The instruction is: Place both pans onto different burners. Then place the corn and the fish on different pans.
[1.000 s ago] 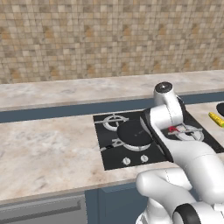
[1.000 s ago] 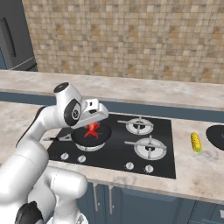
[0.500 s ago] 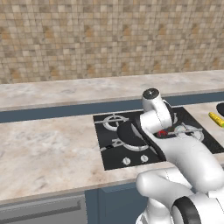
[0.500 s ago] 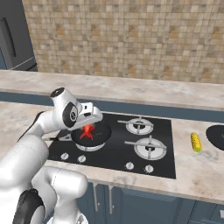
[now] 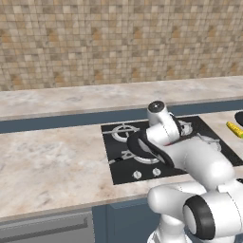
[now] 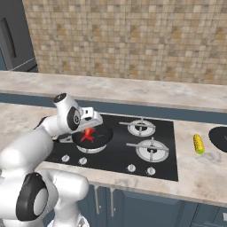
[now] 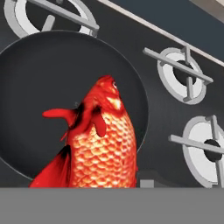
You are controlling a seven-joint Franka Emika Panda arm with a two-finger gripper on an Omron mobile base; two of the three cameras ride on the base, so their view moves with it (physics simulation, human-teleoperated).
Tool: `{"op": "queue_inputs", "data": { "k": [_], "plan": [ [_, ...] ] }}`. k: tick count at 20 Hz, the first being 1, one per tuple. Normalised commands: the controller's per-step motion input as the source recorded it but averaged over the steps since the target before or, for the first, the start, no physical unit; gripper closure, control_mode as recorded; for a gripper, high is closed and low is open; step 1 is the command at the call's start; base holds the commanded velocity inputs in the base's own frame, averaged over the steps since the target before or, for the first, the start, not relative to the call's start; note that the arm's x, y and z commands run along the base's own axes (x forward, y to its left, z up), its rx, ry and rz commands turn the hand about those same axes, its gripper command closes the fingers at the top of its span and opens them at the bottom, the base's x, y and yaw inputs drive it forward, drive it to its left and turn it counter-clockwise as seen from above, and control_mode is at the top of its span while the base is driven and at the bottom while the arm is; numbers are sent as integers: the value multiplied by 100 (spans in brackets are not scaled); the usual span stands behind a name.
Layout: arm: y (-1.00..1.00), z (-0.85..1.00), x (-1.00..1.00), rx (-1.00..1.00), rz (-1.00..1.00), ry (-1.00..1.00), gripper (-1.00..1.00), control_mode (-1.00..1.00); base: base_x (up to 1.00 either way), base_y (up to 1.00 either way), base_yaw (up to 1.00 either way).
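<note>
Tan mosaic tiles back a marbled beige counter (image 6: 133, 91) with a black glass cooktop (image 6: 116, 153) set into it, and that is where I am working. My pincer (image 6: 90, 129) hangs low over the front left burner as the right base view shows it, clamped on the red-orange fish (image 6: 88, 134); in the hand view the fish (image 7: 101, 144) rises from between my fingertips, scaled body nearest me and head pointing away, and it hides the tips themselves. Under the fish sits one black frying pan (image 6: 104, 137) on that burner, its dark round floor (image 7: 39, 92) spreading behind the fish in the hand view; whether the fish touches the pan floor or hangs just above it I cannot tell. From the left base view my own forearm covers most of this, with only the pan's rim (image 5: 135, 144) curving out at the left. Beyond the pan, the rear right burner (image 6: 141, 127) and the front right burner (image 6: 151, 150) stand bare, silver rings with cross grates, and small round knobs (image 6: 131, 167) line the cooktop's front edge. Further out, on the counter right of the cooktop, the yellow corn cob (image 6: 198, 143) lies on its side, and just beyond it the second black pan (image 6: 219, 138) rests at the picture's right edge, apart from the cooktop.
</note>
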Motion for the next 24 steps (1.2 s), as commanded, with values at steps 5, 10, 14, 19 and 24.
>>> {"op": "queue_inputs", "data": {
  "k": [5,10,14,19,24],
  "plan": [
    [10,-31,25,1,0,0,100,-100,0,0,0],
    [13,-33,16,0,0,0,100,-100,0,0,0],
    [9,-35,6,0,0,0,100,-100,0,0,0],
    [2,-27,5,0,0,0,100,-100,0,0,0],
    [0,-7,14,0,0,0,100,-100,0,0,0]
  ]
}}
